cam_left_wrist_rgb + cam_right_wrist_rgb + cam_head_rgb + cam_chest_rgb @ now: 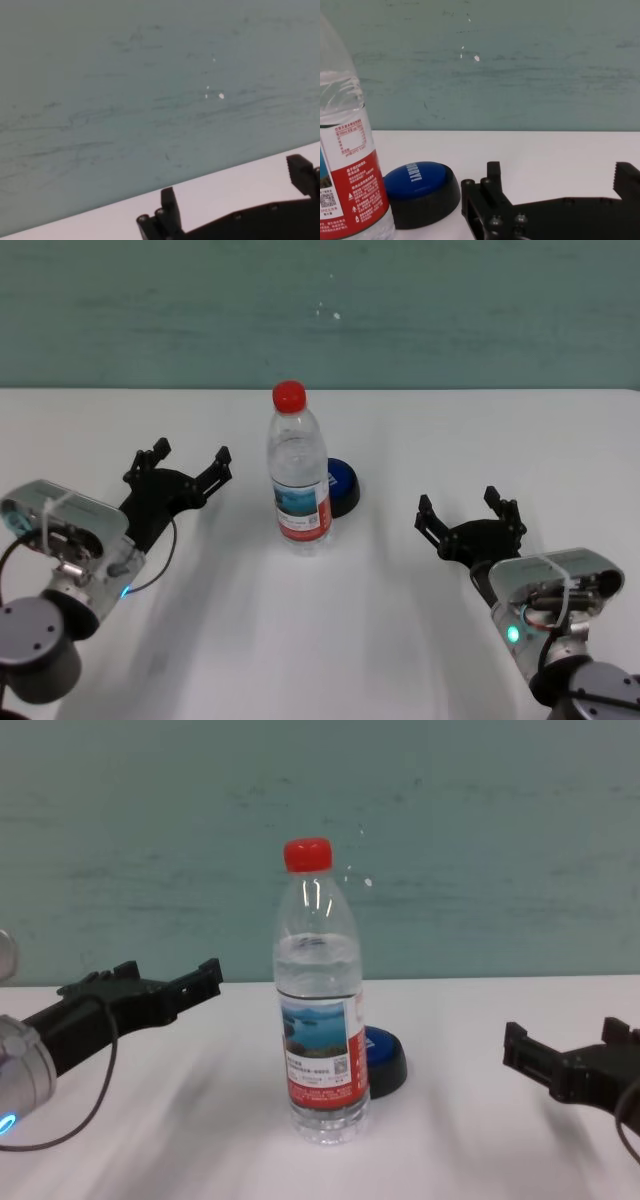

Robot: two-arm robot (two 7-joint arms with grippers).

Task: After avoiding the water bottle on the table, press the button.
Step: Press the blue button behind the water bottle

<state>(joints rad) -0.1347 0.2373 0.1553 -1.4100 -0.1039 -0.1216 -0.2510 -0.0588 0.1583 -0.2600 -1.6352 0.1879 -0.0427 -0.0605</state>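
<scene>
Water bottle: we see the water bottle [299, 472] standing upright near the middle of the table [330, 640], red cap on, red-and-white label with a lake picture facing us in the chest view [322, 1010].

Button: the button [342, 485] sits right behind the bottle, a bit toward the robot's right — blue dome on a black base. From the head view the bottle covers part of it; in the chest view [385, 1060] it peeks out past the bottle's lower right side. We can't tell if the two are touching or just very close.

Left gripper: the left gripper [190, 462] hangs over the table on the robot's left, well apart from the bottle, fingers spread wide with nothing between them. Its own wrist view [235, 197] shows two black fingertips apart, the table edge and the green wall [150, 90] beyond.

Right gripper: the right gripper [470, 508] is on the robot's right, nearer to us than the button and off to its side, also spread with nothing held. In its wrist view [560, 180] we get the bottle [347, 165] and button [420, 192] in front of it, off to one side — not in contact with either.

Table: plain white, running back to the green wall.
</scene>
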